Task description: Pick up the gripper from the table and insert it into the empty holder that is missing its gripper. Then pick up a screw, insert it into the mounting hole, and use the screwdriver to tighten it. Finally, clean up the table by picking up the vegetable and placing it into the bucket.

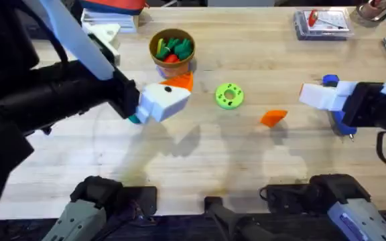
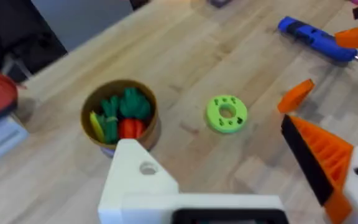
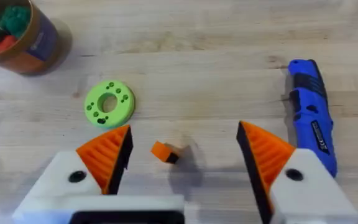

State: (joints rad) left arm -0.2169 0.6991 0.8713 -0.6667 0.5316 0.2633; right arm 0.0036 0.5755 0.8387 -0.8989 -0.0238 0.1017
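The fingertip (image 1: 273, 118), a small, light, rigid wedge, lies on the table; grasp its flat sides. Right gripper (image 3: 182, 165) fingers spread wide; left gripper (image 2: 229, 180) wide, one pad missing.

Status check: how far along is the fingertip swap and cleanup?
Nothing looks done yet. The fingertip lies loose on the table and the holder on the left gripper is bare. The right gripper hangs over the fingertip, jaws open and empty. Left: seat it, screw it down with the screwdriver, which lies on the table, then drop the vegetable into the bucket.
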